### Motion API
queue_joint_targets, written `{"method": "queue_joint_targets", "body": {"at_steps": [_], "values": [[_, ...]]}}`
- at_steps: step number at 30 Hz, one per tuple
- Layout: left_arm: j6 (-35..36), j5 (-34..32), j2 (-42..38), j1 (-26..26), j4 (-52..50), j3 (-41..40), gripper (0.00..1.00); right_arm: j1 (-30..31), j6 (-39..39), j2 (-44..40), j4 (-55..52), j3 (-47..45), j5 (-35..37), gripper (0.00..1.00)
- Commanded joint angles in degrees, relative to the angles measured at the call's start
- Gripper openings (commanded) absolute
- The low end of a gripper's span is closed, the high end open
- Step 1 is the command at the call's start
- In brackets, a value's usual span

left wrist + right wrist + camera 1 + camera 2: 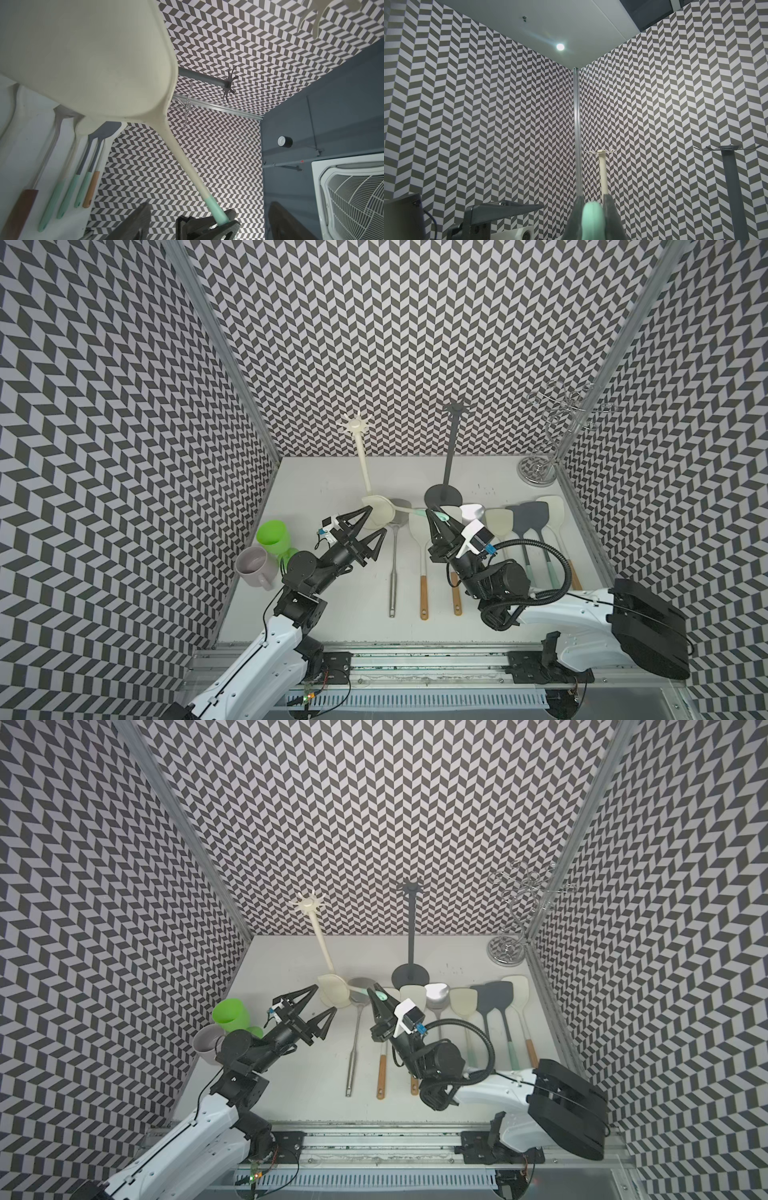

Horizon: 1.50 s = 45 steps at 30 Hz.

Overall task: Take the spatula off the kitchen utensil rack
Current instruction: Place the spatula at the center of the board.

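The spatula (376, 512) has a cream head and a mint handle end. It lies roughly level in front of the foot of the cream utensil rack (362, 452), whose hooks carry nothing. My right gripper (430, 513) is shut on the mint handle end (592, 220), which shows between its two dark fingers (576, 220). My left gripper (376, 522) is open, its fingertips just beside the spatula head and not closed on it. In the left wrist view the head (93, 62) fills the upper left of the frame close up. The rack's base is hidden behind the head.
A black rack (451, 448) stands right of the cream one, and a chrome mug tree (552, 435) stands in the back right corner. Several spatulas lie in a row on the table (324, 614), among them a metal one (392, 568). A green cup (272, 535) and a mauve mug (253, 566) sit at the left wall.
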Motion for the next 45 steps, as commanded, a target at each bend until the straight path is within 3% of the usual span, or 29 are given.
{"method": "queue_joint_targets", "body": {"at_steps": [1, 13, 19, 28, 34, 41, 45], "values": [[-4.97, -3.71, -0.25, -2.37, -1.37, 0.56, 0.87, 1.73, -4.72, 2.89, 15.91, 1.06, 2.57, 0.0], [-6.52, -3.92, 7.53, -7.42, -1.1, 4.34, 0.82, 5.33, -7.31, 9.2, 22.54, 3.97, 4.99, 0.0], [-8.17, -5.15, 10.4, -7.3, 2.5, 2.86, 0.7, 6.1, -7.48, 8.79, 23.44, 3.42, 4.86, 0.0], [-9.26, -4.43, 14.97, -5.22, 6.19, 2.7, 0.34, 7.11, -6.91, 7.89, 24.1, 1.21, 5.56, 0.0], [-8.88, -4.83, 15.17, -4.61, 5.97, 2.79, 0.0, 7.22, -6.27, 6.91, 24.08, 0.27, 5.96, 0.0], [-6.39, -7.96, 12.99, -4.54, 3.13, 3.66, 0.0, 7.53, -6.92, 6.27, 24.08, -0.56, 6.72, 0.0], [-2.76, -8.64, 10.75, -2.64, -0.5, 3.98, 0.0, 8.9, -9.05, 4.76, 23.49, -3.09, 7.6, 0.35]]}}
